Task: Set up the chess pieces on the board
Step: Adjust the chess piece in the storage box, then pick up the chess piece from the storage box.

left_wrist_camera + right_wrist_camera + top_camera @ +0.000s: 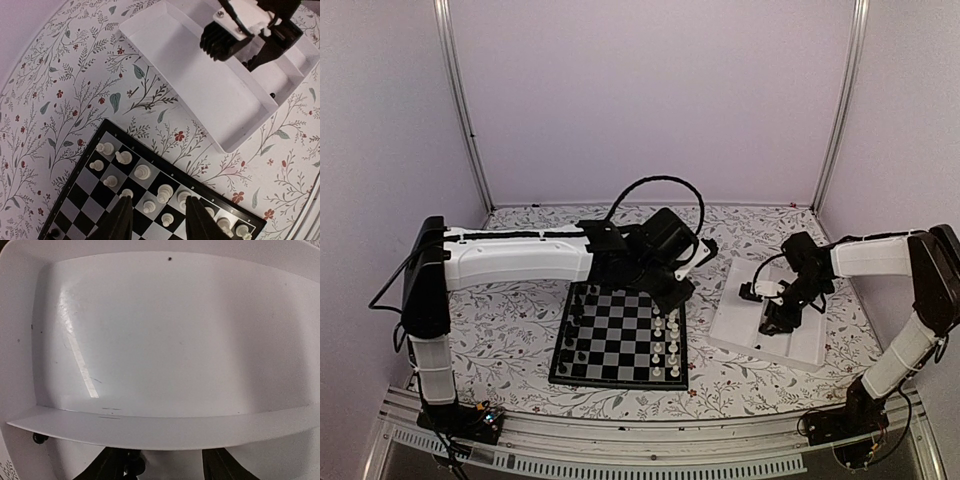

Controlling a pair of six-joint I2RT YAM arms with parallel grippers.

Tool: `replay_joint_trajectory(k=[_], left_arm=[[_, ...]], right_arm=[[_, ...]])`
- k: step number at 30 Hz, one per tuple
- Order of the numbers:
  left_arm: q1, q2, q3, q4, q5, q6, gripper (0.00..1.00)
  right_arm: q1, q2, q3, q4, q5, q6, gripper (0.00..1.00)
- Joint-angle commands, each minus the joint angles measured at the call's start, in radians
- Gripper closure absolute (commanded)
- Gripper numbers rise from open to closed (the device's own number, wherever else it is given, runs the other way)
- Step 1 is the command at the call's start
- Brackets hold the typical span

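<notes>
Chess pieces (570,338) in black stand only in part on the board (620,345). From above you see several of them in the two columns on the side away from the left gripper (159,201), but they are too small to count and the rows do not look full. Directly under that gripper, and in the gap between its fingers, the white pieces (142,172) stand in two rows which seem nearly complete. Its jaws are apart with a wide gap and they clamp nothing; the pieces seen in the gap stand on the board below. The right gripper (165,456) hangs low in the white tray (150,340), its fingers also apart, with bare tray floor between them. One small black piece (134,466) lies just beside one of its fingers, and you cannot tell from these views if it touches. Another black piece (40,438) lies farther out to the same side. You may judge the task as well advanced but not finished: at least these two must go from the tray to the black side of the board.
</notes>
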Motion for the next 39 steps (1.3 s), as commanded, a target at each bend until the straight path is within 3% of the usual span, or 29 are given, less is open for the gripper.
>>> replay_joint_trajectory(k=[1, 6, 12, 27, 34, 39], left_arm=[[0.005, 0.008, 0.019, -0.001, 0.009, -0.016, 0.61], [0.005, 0.016, 0.021, 0.001, 0.024, -0.020, 0.61], [0.005, 0.009, 0.014, 0.001, 0.027, -0.023, 0.61], [0.005, -0.039, -0.050, 0.008, 0.011, -0.024, 0.61], [0.073, -0.220, -0.176, 0.017, -0.130, 0.034, 0.62], [0.220, -0.423, -0.346, 0.151, -0.157, 0.041, 0.61]], right_arm=[[-0.080, 0.016, 0.060, -0.006, -0.031, 0.058, 0.46], [-0.084, 0.018, 0.067, -0.091, -0.105, 0.024, 0.49], [-0.084, 0.041, 0.060, -0.132, -0.101, 0.027, 0.58], [-0.085, -0.013, 0.095, -0.162, -0.012, 0.083, 0.93], [-0.066, -0.116, 0.250, -0.287, -0.050, 0.086, 0.95], [0.072, -0.102, 0.429, -0.323, -0.092, 0.108, 0.95]])
